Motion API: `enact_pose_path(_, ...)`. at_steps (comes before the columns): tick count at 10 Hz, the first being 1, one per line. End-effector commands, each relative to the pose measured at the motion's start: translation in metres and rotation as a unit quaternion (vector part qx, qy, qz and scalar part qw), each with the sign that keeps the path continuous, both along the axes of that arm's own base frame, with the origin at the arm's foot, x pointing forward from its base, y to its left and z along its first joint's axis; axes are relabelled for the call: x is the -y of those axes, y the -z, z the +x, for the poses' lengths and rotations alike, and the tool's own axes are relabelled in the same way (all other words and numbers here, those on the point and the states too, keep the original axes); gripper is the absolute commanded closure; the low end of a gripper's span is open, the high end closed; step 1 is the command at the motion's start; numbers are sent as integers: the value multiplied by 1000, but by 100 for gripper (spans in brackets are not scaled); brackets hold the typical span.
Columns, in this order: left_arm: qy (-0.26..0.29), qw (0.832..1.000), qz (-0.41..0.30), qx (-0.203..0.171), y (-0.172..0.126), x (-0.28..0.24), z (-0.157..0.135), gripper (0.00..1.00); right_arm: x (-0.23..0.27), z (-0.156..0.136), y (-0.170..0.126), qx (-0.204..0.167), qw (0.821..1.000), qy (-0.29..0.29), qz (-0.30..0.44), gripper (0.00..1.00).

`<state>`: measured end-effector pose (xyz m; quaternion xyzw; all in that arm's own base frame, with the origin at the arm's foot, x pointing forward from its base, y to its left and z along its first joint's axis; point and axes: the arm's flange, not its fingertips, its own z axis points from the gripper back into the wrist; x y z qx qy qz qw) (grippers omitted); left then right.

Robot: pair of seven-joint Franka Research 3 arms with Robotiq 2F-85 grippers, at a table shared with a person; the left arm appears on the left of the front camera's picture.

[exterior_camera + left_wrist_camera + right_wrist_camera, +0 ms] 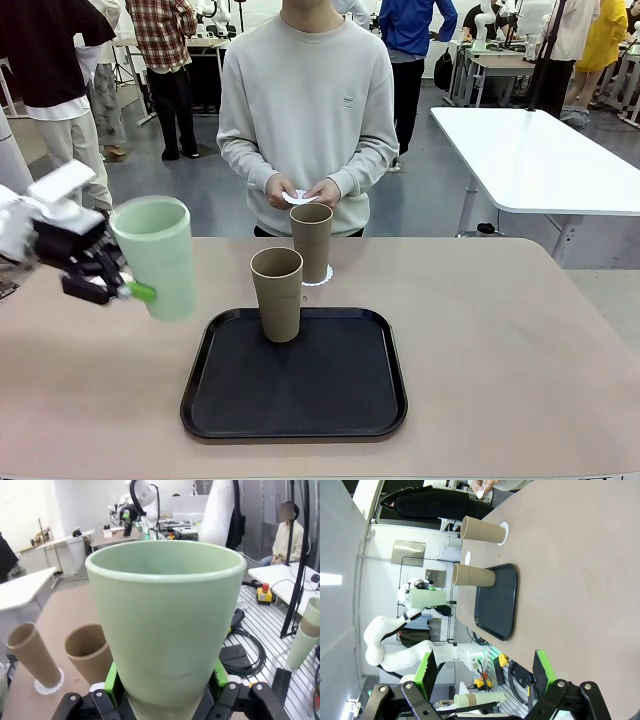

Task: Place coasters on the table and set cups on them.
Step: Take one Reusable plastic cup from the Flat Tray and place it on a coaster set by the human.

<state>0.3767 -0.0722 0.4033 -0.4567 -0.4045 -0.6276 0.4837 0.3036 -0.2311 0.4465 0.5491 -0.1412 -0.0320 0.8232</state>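
Left pincer (130, 290): pressed in on the mint green cup (158, 255), green pads low on its wall near the base. The cup hangs clear of the worktop (500, 330) at the 9 o'clock side of the front view. Mouth up, long axis near upright, rim leaning slightly toward 11 o'clock.

Black tray (300, 400) at centre carries one tan cup (277, 293), upright near its far edge. The second tan cup (311, 241) stands just past the tray at 12 o'clock, on a white scalloped coaster (322, 278).

Key relation: one free doily (297, 197) sits in the person's hands (305, 190) at the far side, roughly 2 o'clock from the held cup. Judgement: the mint cup's landing spot is the other free doily, already down on the table's left side. The left arm is the nearer one to anything laid on the 10 o'clock stretch. Set-down then wants the axis brought plumb and the base centred inside the lacy rim.

Right pincer (485, 672): spread wide, gripping nothing, looking in from the 3 o'clock side, well apart from all cups.
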Motion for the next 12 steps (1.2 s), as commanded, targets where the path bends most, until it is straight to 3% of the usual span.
enact_pose_path(1,-34,999,-11,-21,-20,-2,-3,76,1,-2,-1,-2,1000,-3,-1,0)
enact_pose_path(2,-99,994,-8,-50,-21,0,0,76,1,-2,-1,-2,1000,-3,-1,0)
enact_pose_path(3,-15,1000,-3,-1,-23,-7,-4,76,1,-2,-1,-2,1000,-3,-1,0)
enact_pose_path(5,-15,1000,-3,-1,-23,-7,-4,76,1,-2,-1,-2,1000,-3,-1,0)
enact_pose_path(6,-38,999,-2,-15,-29,-8,-3,16,1,-2,-1,-2,1000,-3,-1,0)
enact_pose_path(7,-52,998,-29,-1,-27,-36,27,16,1,-2,-1,-2,1000,-3,-1,0)
enact_pose_path(9,-137,990,-38,19,-24,-102,78,16,1,-2,-1,-2,1000,-3,-1,0)
enact_pose_path(12,-234,971,-45,11,-2,-177,112,16,1,-2,-1,-2,1000,-3,-1,0)
